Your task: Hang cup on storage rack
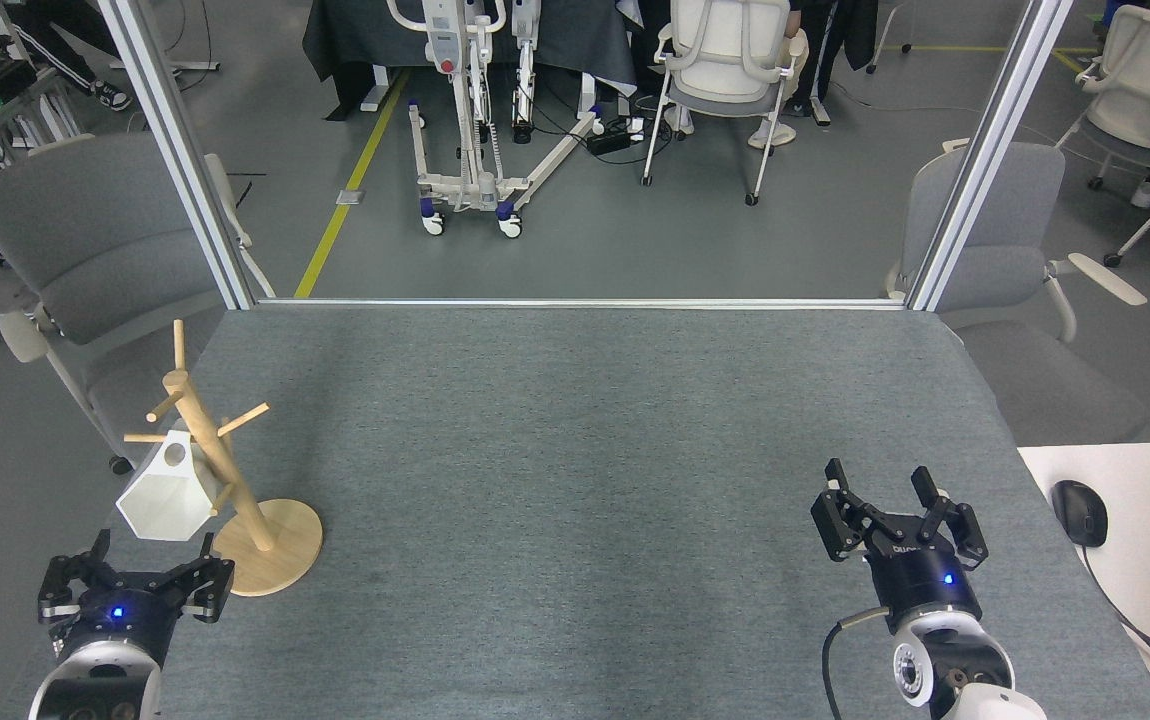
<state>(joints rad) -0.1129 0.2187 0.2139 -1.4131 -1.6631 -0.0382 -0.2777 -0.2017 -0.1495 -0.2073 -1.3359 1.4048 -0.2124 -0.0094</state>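
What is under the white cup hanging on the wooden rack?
Nothing holds the cup from below: it hangs tilted on a peg of the rack, with the open left gripper below. The peg's tip sticks out past the cup.

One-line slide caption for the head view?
White cup hangs on the wooden storage rack; left gripper and right gripper open, empty.
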